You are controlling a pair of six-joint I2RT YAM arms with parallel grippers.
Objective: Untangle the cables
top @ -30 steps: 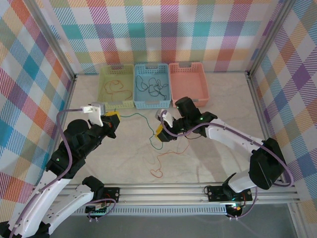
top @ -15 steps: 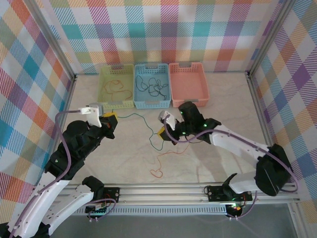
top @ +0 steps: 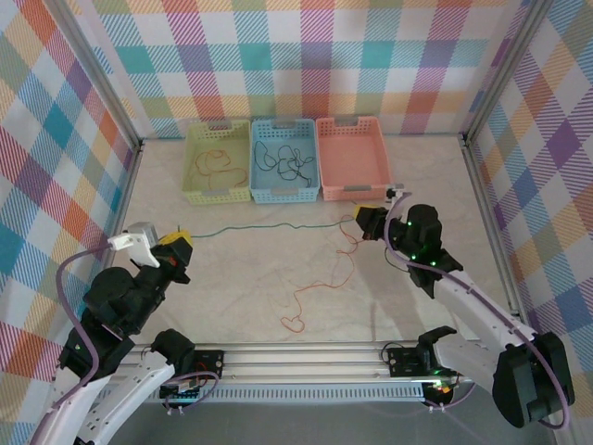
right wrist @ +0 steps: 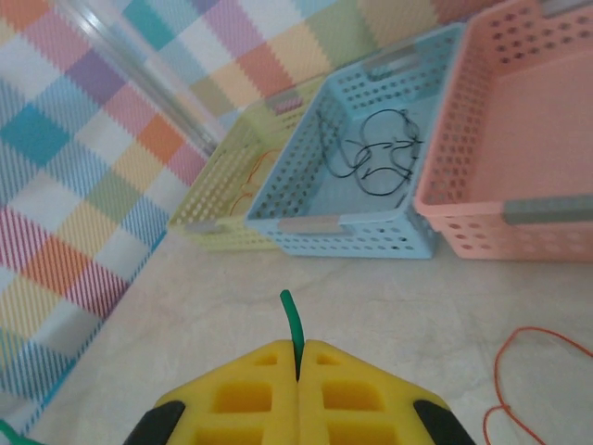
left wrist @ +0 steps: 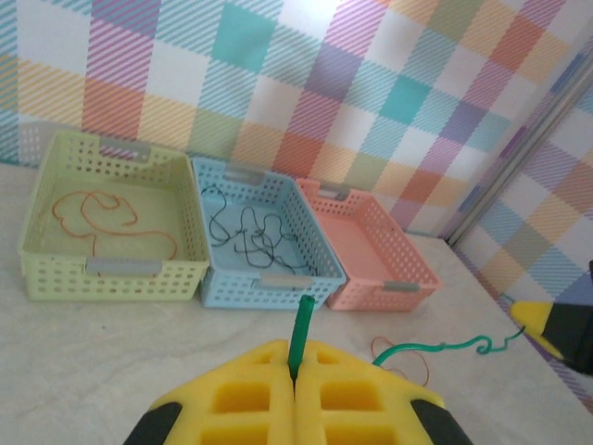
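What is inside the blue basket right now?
On the floor of the blue basket lies a loose tangle of thin black cable. Where strands cross they cover each other, so the number of cables cannot be told.

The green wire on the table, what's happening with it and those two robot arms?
The left gripper and the right gripper each have their jaws shut on one end of the green wire, which runs nearly straight between them. A loose orange wire lies on the table nearby. Behind, the green basket holds a second orange wire, the blue basket black wires.
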